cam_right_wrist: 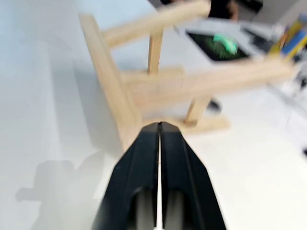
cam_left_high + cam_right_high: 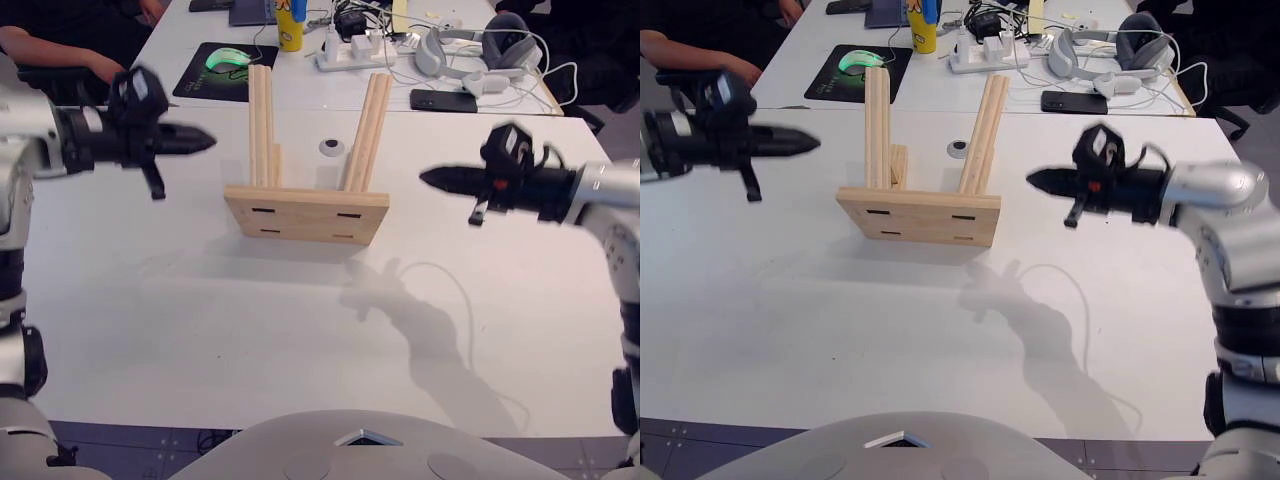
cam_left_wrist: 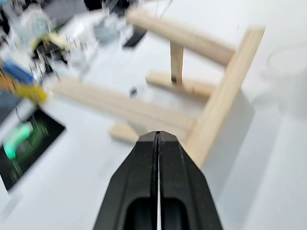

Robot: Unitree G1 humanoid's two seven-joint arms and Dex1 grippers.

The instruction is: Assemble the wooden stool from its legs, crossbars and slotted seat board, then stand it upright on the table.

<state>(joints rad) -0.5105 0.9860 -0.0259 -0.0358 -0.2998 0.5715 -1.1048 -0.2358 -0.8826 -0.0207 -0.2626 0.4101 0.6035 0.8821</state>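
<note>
The left gripper point(image 2: 207, 141) hangs in the air above the left part of the desk point(image 2: 200, 330). Its two black fingers are pressed together to a point, clasping nothing and touching nothing, and the tip aims toward the middle.

The stool point(image 2: 306, 190) lies tipped on its side near the middle of the desk's far edge, between the two grippers and apart from both. Its seat board point(image 2: 306, 214) stands on one long edge with the slotted face toward the robot. The legs point(image 2: 368, 130) run level from it toward the far edge. A short crossbar point(image 3: 177, 62) joins two of the legs. A small round grommet point(image 2: 331, 148) sits in the desk between the legs.

The right gripper point(image 2: 425, 178) hangs over the right part of the desk. Its fingers are likewise pinched together and empty, with the tip pointing back at the stool.

Beyond the far edge stands another desk. From left to right it carries a dark mouse pad point(image 2: 200, 80) with a green-lit mouse point(image 2: 229, 58), a yellow container point(image 2: 290, 28), a white power strip point(image 2: 355, 50), a black phone point(image 2: 442, 100) and a headset point(image 2: 470, 50).
</note>
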